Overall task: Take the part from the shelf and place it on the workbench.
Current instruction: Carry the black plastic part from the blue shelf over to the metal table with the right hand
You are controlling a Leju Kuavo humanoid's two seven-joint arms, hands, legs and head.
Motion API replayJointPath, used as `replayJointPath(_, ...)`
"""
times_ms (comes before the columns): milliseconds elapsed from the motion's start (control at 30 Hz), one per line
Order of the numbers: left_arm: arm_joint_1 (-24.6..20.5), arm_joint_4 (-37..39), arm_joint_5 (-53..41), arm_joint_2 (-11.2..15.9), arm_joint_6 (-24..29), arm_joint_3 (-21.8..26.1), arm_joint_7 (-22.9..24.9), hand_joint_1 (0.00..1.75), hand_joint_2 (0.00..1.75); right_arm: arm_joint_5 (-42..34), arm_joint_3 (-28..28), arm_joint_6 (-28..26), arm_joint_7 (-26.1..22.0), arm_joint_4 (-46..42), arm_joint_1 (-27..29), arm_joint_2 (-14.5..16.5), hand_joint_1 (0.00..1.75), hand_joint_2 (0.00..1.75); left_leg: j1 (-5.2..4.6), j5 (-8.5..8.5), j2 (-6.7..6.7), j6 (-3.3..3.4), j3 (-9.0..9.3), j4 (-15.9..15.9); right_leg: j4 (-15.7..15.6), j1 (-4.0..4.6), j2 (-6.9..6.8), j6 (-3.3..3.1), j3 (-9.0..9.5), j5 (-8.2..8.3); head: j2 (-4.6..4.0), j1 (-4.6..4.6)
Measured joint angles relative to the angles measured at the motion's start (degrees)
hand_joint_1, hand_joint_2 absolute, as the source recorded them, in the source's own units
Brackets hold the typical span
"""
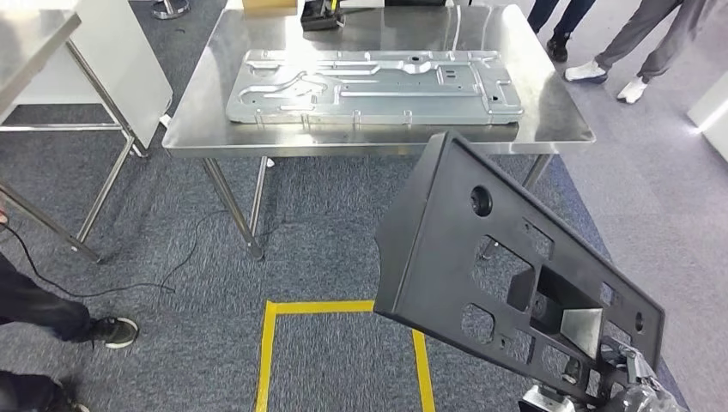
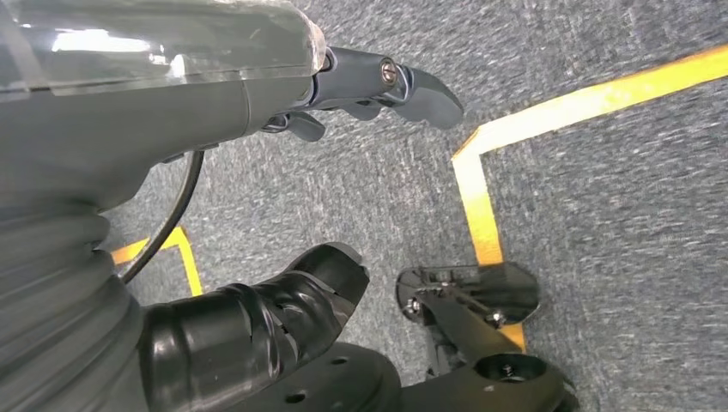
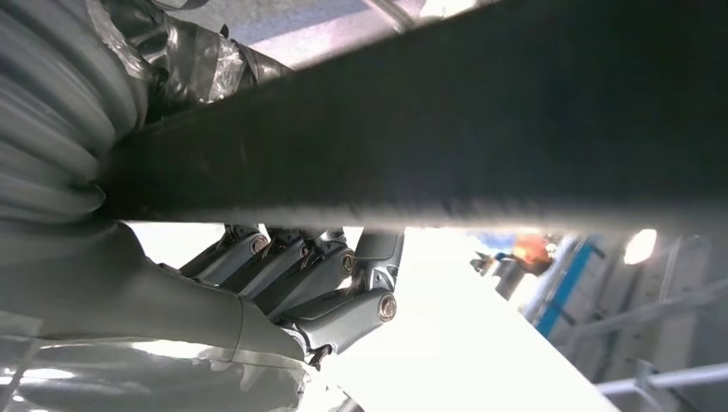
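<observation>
Black plastic part [image 1: 506, 266] gripped at lower end by right hand [image 1: 631, 386], long axis tilted up toward steel workbench [image 1: 549, 112] ahead, well apart. Left hand [image 2: 283, 215] hung empty, fingers apart.

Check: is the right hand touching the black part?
Touching. In the right wrist view the black part lies pressed across the right hand, fingers curled up against its underside; the head view shows it gripped at its lower end.
</observation>
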Motion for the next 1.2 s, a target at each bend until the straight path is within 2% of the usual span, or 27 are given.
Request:
replayJointPath(67, -0.1, 0.0, 0.0, 0.0, 0.0, 0.0, 0.0, 0.00, 1.75, -0.1, 0.0, 0.0, 0.2, 0.0, 0.0, 0.0, 1.75, 1.75, 0.06, -0.29, 0.05, -0.61, 0.27, 0.0, -0.4, -0.02, 0.17, -0.64, 0.25, -0.05, 0.00, -0.02)
replayJointPath(133, -0.1, 0.0, 0.0, 0.0, 0.0, 0.0, 0.0, 0.00, 1.75, 0.0, 0.0, 0.0, 0.3, 0.0, 0.0, 0.0, 1.75, 1.75, 0.16, -1.66, 0.02, -1.23, -0.49, 2.3, -0.8, -0.27, 0.20, -1.28, 0.81, -0.11, 0.00, -0.05)
replayJointPath(167, -0.1, 0.0, 0.0, 0.0, 0.0, 0.0, 0.0, 0.00, 1.75, 0.2, 0.0, 0.0, 0.3, 0.0, -0.1, 0.0, 1.75, 1.75, 0.26, -3.03, -0.02, -1.49, -1.81, 5.1, -1.0, -0.40, 0.14, -1.56, 1.10, -0.16, 0.00, -0.07)
replayJointPath(233, -0.1, 0.0, -0.1, 0.0, 0.0, 0.0, 0.0, 0.00, 1.75, 0.5, 0.1, 0.0, 0.2, 0.0, -0.1, 0.0, 1.75, 1.75, 0.41, -6.02, -0.04, -1.84, -5.98, 12.3, -1.0, -0.39, 0.03, -1.92, 1.38, -0.45, 0.00, -0.08)
replayJointPath(267, 0.0, 0.0, -0.1, 0.0, 0.0, 0.0, 0.0, 0.00, 1.75, 0.7, 0.1, 0.0, 0.0, 0.0, -0.1, 0.0, 1.75, 1.75, 0.48, -6.56, -0.03, -1.93, -7.84, 15.1, -1.0, -0.37, 0.05, -1.99, 1.53, -0.62, 0.00, -0.08)
replayJointPath(300, 0.1, 0.0, -0.2, 0.0, 0.0, 0.0, 0.0, 0.00, 1.75, 0.8, 0.1, 0.0, -0.2, 0.0, -0.1, 0.0, 1.75, 1.75, 0.53, -5.97, -0.03, -1.97, -8.89, 16.1, -1.0, -0.36, 0.12, -1.99, 1.76, -0.83, 0.00, -0.08)
replayJointPath(333, 0.1, 0.0, -0.2, 0.0, 0.0, 0.0, 0.0, 0.00, 1.75, 0.9, 0.1, 0.0, -0.4, 0.0, -0.1, 0.0, 1.75, 1.75, 0.56, -4.24, -0.02, -1.92, -8.89, 14.9, -1.0, -0.36, 0.21, -1.92, 2.10, -1.09, 0.00, -0.09)
replayJointPath(400, 0.2, 0.0, -0.4, 0.0, 0.0, 0.0, 0.0, 0.00, 1.75, 1.0, 0.1, 0.0, -0.7, 0.0, -0.1, 0.0, 1.75, 1.75, 0.56, 0.65, -0.04, -1.58, -6.50, 7.9, -1.0, -0.36, 0.35, -1.62, 2.92, -1.70, 0.00, -0.07)
replayJointPath(433, 0.1, 0.0, -0.5, 0.0, 0.0, 0.0, 0.0, 0.00, 1.75, 1.0, 0.1, 0.0, -0.8, 0.0, -0.1, 0.0, 1.75, 1.75, 0.45, 2.22, -0.06, -1.36, -5.14, 4.5, -1.0, -0.26, 0.39, -1.33, 3.21, -2.07, 0.00, -0.06)
replayJointPath(467, 0.1, 0.0, -0.6, 0.1, 0.0, 0.0, 0.0, 0.00, 1.75, 1.1, 0.1, 0.0, -0.9, 0.0, -0.2, 0.0, 1.75, 1.75, 0.33, 2.98, -0.09, -1.14, -4.23, 2.3, -1.0, -0.19, 0.41, -1.01, 3.39, -2.36, 0.00, -0.05)
replayJointPath(567, 0.0, 0.0, -0.6, 0.1, 0.0, 0.0, 0.1, 0.00, 1.75, 1.6, 0.3, 0.0, -1.1, 0.0, -0.3, 0.0, 1.75, 1.75, 0.10, 2.77, -0.18, -0.38, -3.54, 1.0, -1.2, -0.14, 0.44, 0.01, 3.69, -2.83, 0.00, -0.05)
replayJointPath(633, 0.0, 0.0, -0.7, 0.0, 0.0, -0.1, 0.1, 0.00, 1.75, 2.1, 0.3, 0.0, -1.2, 0.0, -0.4, 0.0, 1.75, 1.75, 0.29, 2.82, -0.20, 0.33, -3.00, 0.4, 0.2, -0.22, 0.34, 0.56, 3.34, -3.80, 0.00, -0.04)
replayJointPath(700, 0.0, 0.0, -0.7, 0.0, 0.0, -0.1, 0.1, 0.00, 1.75, 2.5, 0.3, 0.0, -1.3, 0.0, -0.5, 0.0, 1.75, 1.75, 0.36, 2.67, -0.15, 0.96, -2.44, 0.0, 6.2, -0.29, 0.24, 0.88, 0.38, -6.60, 0.00, -0.01)
replayJointPath(733, 0.0, 0.0, -0.7, 0.0, -0.1, -0.1, 0.1, 0.00, 1.75, 2.6, 0.3, 0.0, -1.3, 0.0, -0.6, 0.0, 1.75, 1.75, 0.32, 2.48, -0.11, 1.16, -2.27, 0.0, 10.3, -0.29, 0.23, 0.98, -1.98, -8.16, 0.00, -0.01)
replayJointPath(767, 0.0, 0.0, -0.7, 0.0, -0.1, -0.1, 0.1, 0.00, 1.75, 2.8, 0.3, 0.0, -1.3, 0.1, -0.6, 0.0, 1.75, 1.75, 0.27, 2.27, -0.12, 1.27, -2.06, 0.0, 13.7, -0.30, 0.22, 1.05, -4.15, -9.02, 0.00, 0.00)
replayJointPath(800, 0.0, 0.0, -0.7, 0.0, -0.1, -0.1, 0.1, 0.00, 1.75, 2.8, 0.3, 0.0, -1.3, 0.2, -0.6, 0.0, 1.75, 1.75, 0.23, 2.02, -0.15, 1.28, -1.79, 0.0, 15.3, -0.30, 0.22, 1.06, -5.53, -8.74, 0.00, -0.01)
replayJointPath(833, 0.0, 0.0, -0.7, 0.0, -0.1, -0.1, 0.2, 0.00, 1.75, 2.8, 0.4, 0.0, -1.3, 0.2, -0.6, 0.0, 1.75, 1.75, 0.21, 1.74, -0.20, 1.23, -1.41, 0.0, 14.6, -0.29, 0.22, 0.99, -5.81, -7.22, 0.00, 0.00)
replayJointPath(900, 0.1, 0.0, -0.7, 0.0, -0.1, -0.1, 0.2, 0.00, 1.75, 2.8, 0.5, 0.0, -1.4, 0.3, -0.6, 0.0, 1.75, 1.75, 0.19, 1.04, -0.33, 0.94, -0.48, 0.0, 7.6, -0.21, 0.17, 0.54, -3.44, -2.14, 0.00, 0.01)
replayJointPath(933, 0.1, 0.0, -0.7, 0.0, -0.1, -0.1, 0.2, 0.00, 1.75, 2.8, 0.6, 0.0, -1.4, 0.3, -0.7, 0.0, 1.75, 1.75, 0.08, 0.64, -0.37, 0.68, -0.09, 0.0, 3.8, -0.03, 0.11, 0.25, -1.89, -0.39, 0.00, 0.01)
replayJointPath(967, 0.1, 0.0, -0.7, 0.0, -0.1, -0.1, 0.2, 0.00, 1.75, 2.9, 0.6, 0.0, -1.4, 0.4, -0.7, 0.0, 1.75, 1.75, 0.00, 0.32, -0.39, 0.39, 0.18, 0.0, 1.2, 0.12, 0.05, 0.00, -0.73, 0.54, 0.00, -0.01)
replayJointPath(1033, 0.0, 0.0, -0.7, 0.0, -0.1, -0.1, 0.2, 0.00, 1.75, 2.9, 0.7, 0.0, -1.4, 0.4, -0.7, 0.0, 1.75, 1.75, -0.12, -0.10, -0.39, -0.16, 0.48, -0.1, -0.3, 0.39, 0.08, -0.42, 0.08, 0.29, 0.00, -0.04)
replayJointPath(1100, -0.1, 0.0, -0.7, 0.0, -0.1, -0.1, 0.2, 0.00, 1.75, 3.0, 0.8, 0.0, -1.6, 0.4, -0.7, 0.0, 1.75, 1.75, -0.13, -0.49, -0.33, -0.73, 0.87, -0.1, -0.8, 0.12, 0.24, -0.91, 0.50, 0.22, 0.00, -0.05)
replayJointPath(1167, -0.2, 0.0, -0.8, 0.0, -0.1, -0.1, 0.2, 0.00, 1.75, 3.1, 0.8, 0.0, -1.9, 0.4, -0.8, 0.0, 1.75, 1.75, -0.07, -2.12, -0.34, -1.38, -0.12, 2.6, -1.4, -0.24, 0.21, -1.49, 1.16, 0.14, 0.00, -0.13)
replayJointPath(1200, -0.2, 0.0, -0.8, 0.0, -0.1, -0.1, 0.2, 0.00, 1.75, 3.1, 0.8, 0.0, -2.2, 0.4, -0.8, 0.0, 1.75, 1.75, 0.09, -3.61, -0.38, -1.66, -1.75, 5.8, -1.5, -0.29, 0.12, -1.74, 1.42, 0.00, 0.00, -0.17)
